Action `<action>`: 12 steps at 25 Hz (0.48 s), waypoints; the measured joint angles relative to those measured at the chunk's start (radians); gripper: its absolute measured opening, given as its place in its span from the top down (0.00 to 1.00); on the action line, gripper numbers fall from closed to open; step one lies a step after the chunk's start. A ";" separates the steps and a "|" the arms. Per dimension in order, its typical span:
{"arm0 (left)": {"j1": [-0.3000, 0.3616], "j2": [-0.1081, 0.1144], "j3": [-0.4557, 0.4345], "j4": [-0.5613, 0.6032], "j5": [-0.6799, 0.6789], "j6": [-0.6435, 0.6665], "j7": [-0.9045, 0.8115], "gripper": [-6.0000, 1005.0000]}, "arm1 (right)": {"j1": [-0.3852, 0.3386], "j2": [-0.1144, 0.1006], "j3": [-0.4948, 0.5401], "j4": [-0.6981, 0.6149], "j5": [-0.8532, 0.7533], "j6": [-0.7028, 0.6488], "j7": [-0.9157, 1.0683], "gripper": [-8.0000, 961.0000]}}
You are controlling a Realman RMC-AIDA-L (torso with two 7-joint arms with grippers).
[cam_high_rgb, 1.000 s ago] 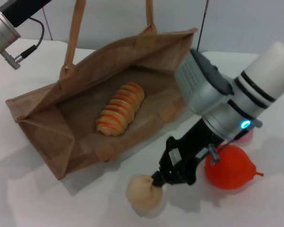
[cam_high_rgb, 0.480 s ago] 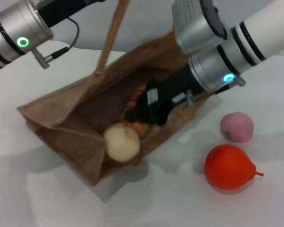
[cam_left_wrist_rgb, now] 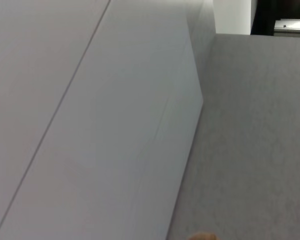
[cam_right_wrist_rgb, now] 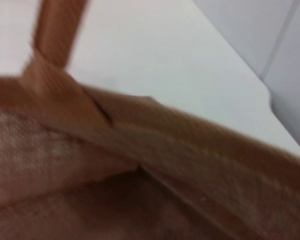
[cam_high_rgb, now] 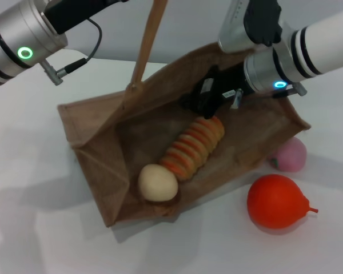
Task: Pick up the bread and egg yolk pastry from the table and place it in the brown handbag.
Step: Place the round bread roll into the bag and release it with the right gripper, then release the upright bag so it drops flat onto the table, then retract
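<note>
No brand, label or legible writing showed on anything you were working with. The brown handbag (cam_high_rgb: 103, 165) was coarse woven jute, lying on its side on the white table (cam_high_rgb: 34, 228) with its mouth gaping and one flat strap handle (cam_high_rgb: 148, 40) pulled upward. The bread (cam_high_rgb: 193, 147), a ridged loaf banded orange and cream, lay inside the handbag. The egg yolk pastry (cam_high_rgb: 158, 182), a smooth pale beige ball, sat inside the handbag too, touching the loaf's near end. Your right gripper (cam_high_rgb: 208, 97) was black and sat at the handbag's far rim, just above the loaf's far end; I could not tell how its fingers stood. Your left gripper was out of sight. Just outside the handbag's right wall lay a glossy red-orange pear-shaped fruit (cam_high_rgb: 277, 201) and a pink ball (cam_high_rgb: 290, 155).
</note>
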State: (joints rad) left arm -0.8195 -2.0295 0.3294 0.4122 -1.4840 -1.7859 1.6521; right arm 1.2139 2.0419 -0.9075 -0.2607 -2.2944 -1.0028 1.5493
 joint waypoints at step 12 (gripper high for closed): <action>0.067 0.006 -0.004 0.001 -0.056 0.049 0.027 0.89 | -0.028 -0.008 0.001 -0.017 0.078 -0.033 -0.011 0.94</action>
State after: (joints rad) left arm -0.7527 -2.0230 0.3251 0.4136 -1.5402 -1.7371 1.6793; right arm 1.1855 2.0340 -0.9066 -0.2773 -2.2165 -1.0355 1.5381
